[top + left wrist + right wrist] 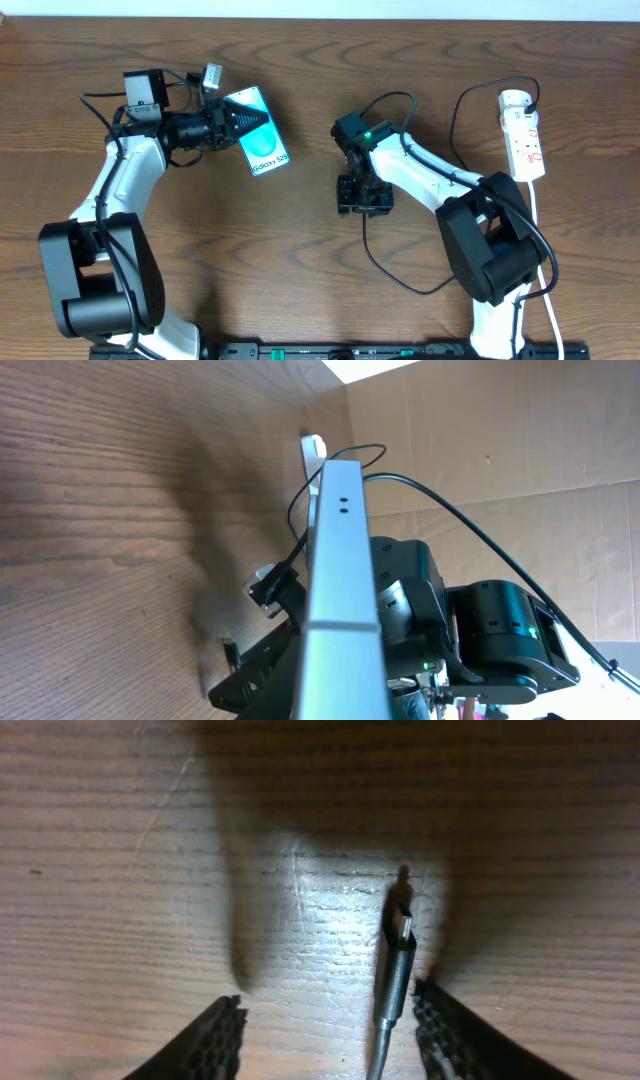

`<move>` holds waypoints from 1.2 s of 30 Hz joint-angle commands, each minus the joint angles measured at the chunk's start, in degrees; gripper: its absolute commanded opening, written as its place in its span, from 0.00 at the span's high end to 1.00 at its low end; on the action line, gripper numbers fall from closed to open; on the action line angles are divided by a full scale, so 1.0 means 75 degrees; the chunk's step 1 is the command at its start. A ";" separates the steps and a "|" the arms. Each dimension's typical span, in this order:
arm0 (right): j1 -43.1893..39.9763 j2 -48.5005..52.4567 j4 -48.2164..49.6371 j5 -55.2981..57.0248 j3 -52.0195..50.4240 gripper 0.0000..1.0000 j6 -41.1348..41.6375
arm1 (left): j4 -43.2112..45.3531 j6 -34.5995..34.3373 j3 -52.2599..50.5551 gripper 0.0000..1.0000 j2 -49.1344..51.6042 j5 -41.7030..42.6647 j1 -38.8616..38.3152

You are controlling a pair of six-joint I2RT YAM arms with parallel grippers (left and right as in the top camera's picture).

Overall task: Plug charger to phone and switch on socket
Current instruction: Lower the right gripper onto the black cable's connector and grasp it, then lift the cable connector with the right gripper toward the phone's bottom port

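The phone (265, 145), blue screen up, is held at its upper-left end by my left gripper (233, 118), which is shut on it. In the left wrist view the phone shows edge-on as a silver strip (340, 560). The charger's black cable (385, 265) runs from under my right gripper (365, 200) down and across to the right. Its plug tip (400, 935) lies on the wood between the open fingers of my right gripper (335, 1035), closer to the right finger and untouched. The white socket strip (522, 130) lies at the far right.
The strip's thick white cord (545, 270) runs down the right side past the right arm's base. A black cable (390, 97) loops above the right arm. The table (300, 260) is dark wood. The right arm (490, 620) shows behind the phone in the left wrist view.
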 commanded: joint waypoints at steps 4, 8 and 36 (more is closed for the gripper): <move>0.0032 0.0154 0.0052 0.0017 0.0015 0.55 0.0064 | 0.0009 0.0134 0.0067 0.93 -0.0026 0.0268 0.0020; 0.0029 0.0154 0.0047 0.0140 0.0015 0.58 0.0067 | 0.0009 0.0134 0.0067 0.93 -0.0026 0.0265 0.0020; 0.0012 0.0154 -0.0012 0.0323 0.0015 0.99 0.0093 | -0.0017 0.0125 0.0067 0.93 -0.0026 0.0131 0.0047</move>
